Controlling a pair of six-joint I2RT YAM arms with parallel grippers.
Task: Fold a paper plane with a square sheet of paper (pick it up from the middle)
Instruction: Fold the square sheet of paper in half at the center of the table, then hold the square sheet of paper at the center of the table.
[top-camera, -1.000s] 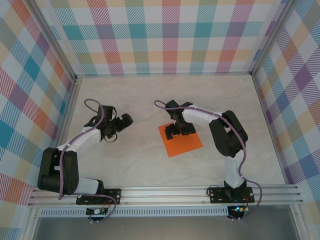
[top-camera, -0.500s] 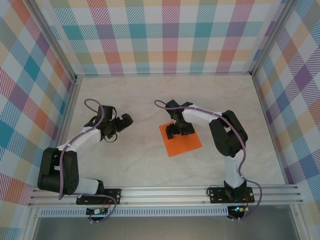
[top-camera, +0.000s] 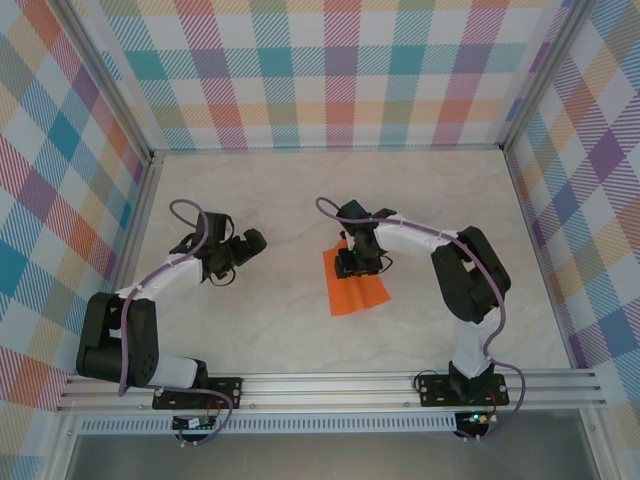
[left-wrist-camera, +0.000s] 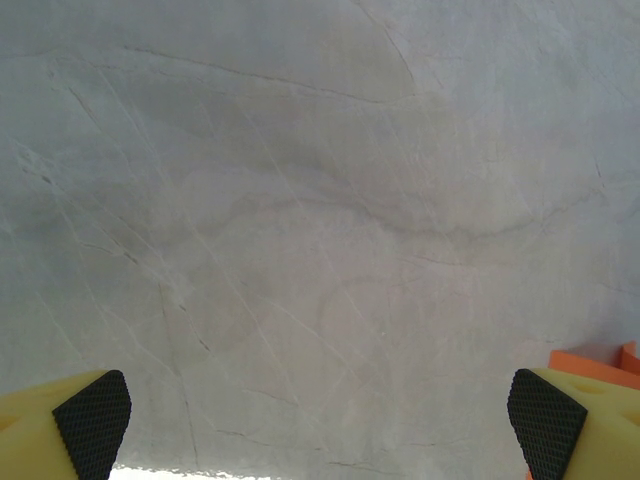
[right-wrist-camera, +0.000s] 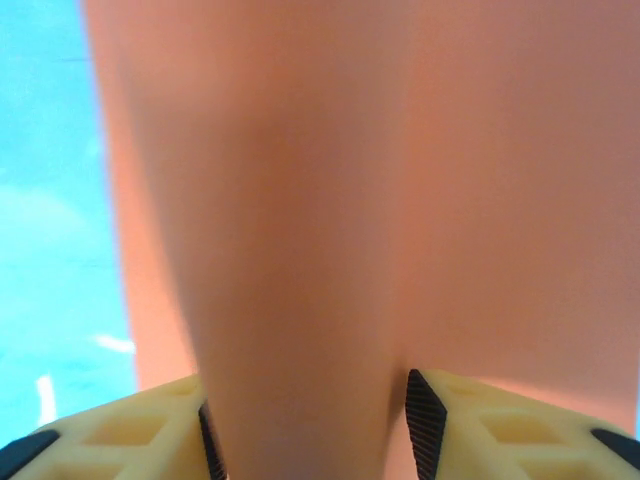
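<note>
Seen from above, the right pincer (top-camera: 350, 268) is standing over the far part of the square sheet of paper (top-camera: 358, 292) and hiding that part. Its fingers are too dark and small to tell apart here. The sheet is lying buckled on the table (top-camera: 280, 330), reaching from under the pincer toward the arm bases, with its long axis running that way at a slight tilt. The left pincer (top-camera: 245, 243) is hovering well apart from it.

In the left wrist view, the left pincer (left-wrist-camera: 320, 430) is standing wide open over bare table (left-wrist-camera: 300, 200), its pads (left-wrist-camera: 90, 425) cut off at the bottom corners. An orange corner of the sheet (left-wrist-camera: 590, 357) is peeking just above the right-hand finger.

In the right wrist view, the right pincer (right-wrist-camera: 315, 435) is pinching a raised ridge of the sheet (right-wrist-camera: 300, 200) between its black pads (right-wrist-camera: 425, 435). The ridge is running straight away from the pincer. The paper is blurring at this closeness and running past the frame's edges.
</note>
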